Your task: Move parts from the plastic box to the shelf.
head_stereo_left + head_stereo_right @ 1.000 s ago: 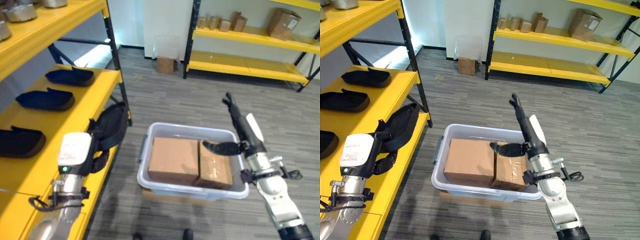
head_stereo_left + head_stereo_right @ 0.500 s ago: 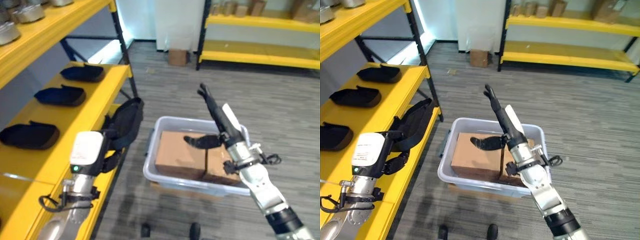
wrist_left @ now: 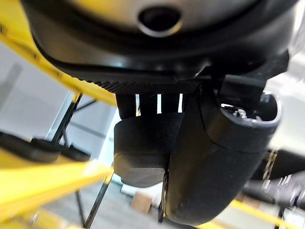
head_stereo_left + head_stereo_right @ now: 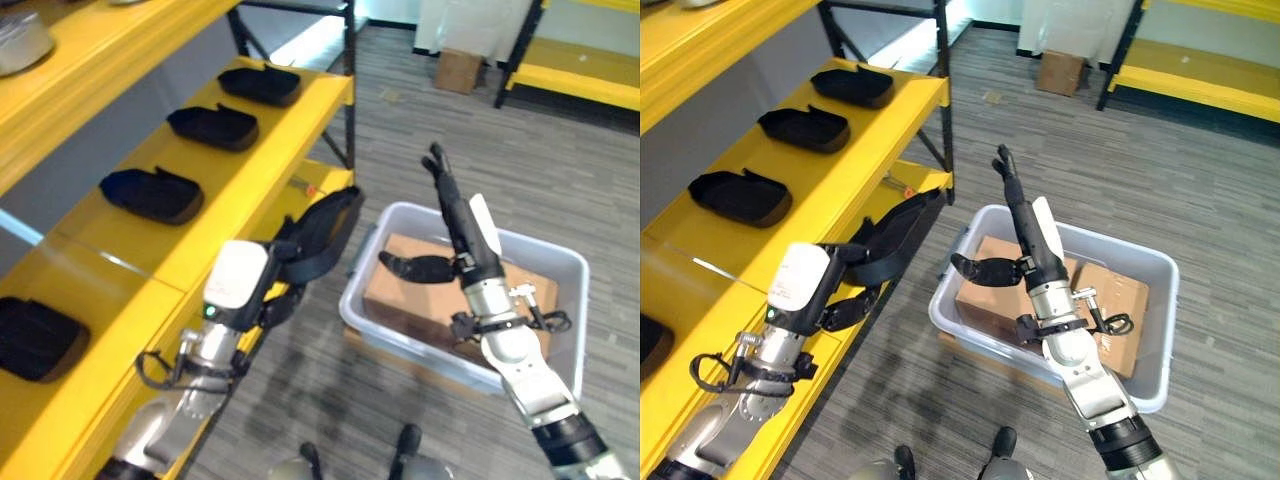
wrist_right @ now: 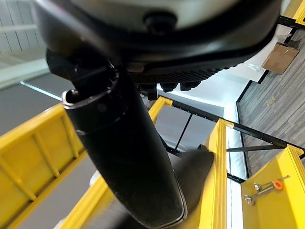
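Note:
My left hand (image 4: 262,300) is shut on a long curved black part (image 4: 322,232) and holds it beside the front edge of the yellow shelf (image 4: 250,170). In the left wrist view the thumb (image 3: 214,157) curls against that black part (image 3: 140,155). Several matching black parts (image 4: 150,195) lie in a row on the shelf. My right hand (image 4: 458,218) is open, fingers straight and pointing up, thumb out, above the grey plastic box (image 4: 395,340) on the floor. Two brown cartons (image 4: 410,295) fill the box.
Long metal tools with an orange ring lie on the shelf's lower level near the held part. A small cardboard box (image 4: 458,68) stands on the floor at the back, beside a second yellow rack (image 4: 580,80). Metal parts (image 4: 20,35) sit on the upper shelf.
The camera has swung left toward the shelf, so the whole picture shifted. The left hand still holds the black part; the right hand stays raised and open over the box.

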